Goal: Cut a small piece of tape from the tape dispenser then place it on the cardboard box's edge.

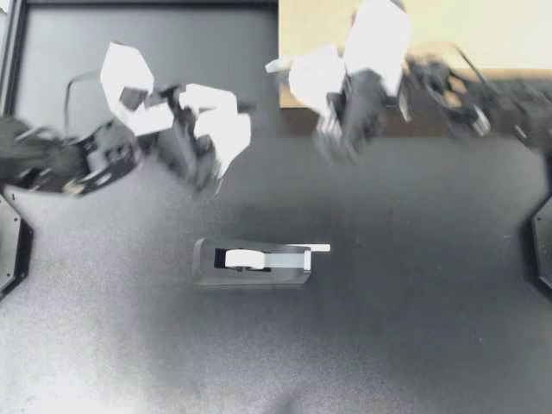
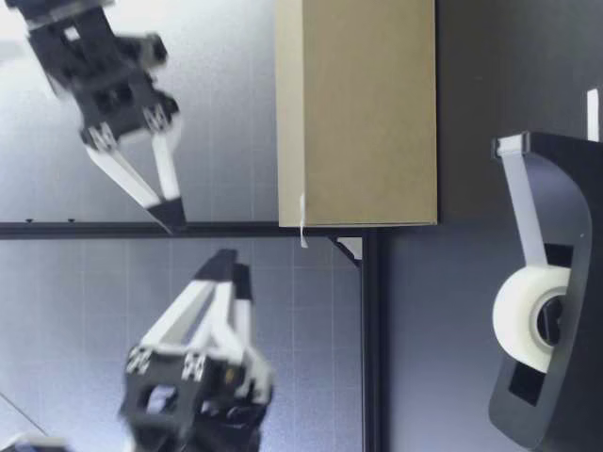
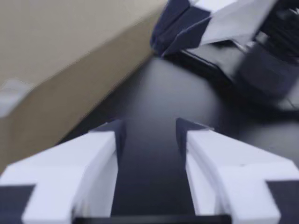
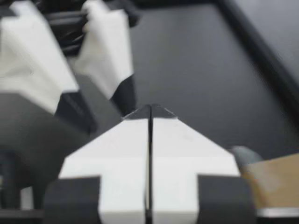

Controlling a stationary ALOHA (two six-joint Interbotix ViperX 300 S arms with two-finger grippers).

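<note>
On matte tabletop sits a blocky tape dispenser.

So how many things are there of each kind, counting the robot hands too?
Robot hands: 2, left hand and right hand
Tape dispenser: 1
Cardboard box: 1
Bit of tape stuck on the box's edge: 1
Total: 5
</note>
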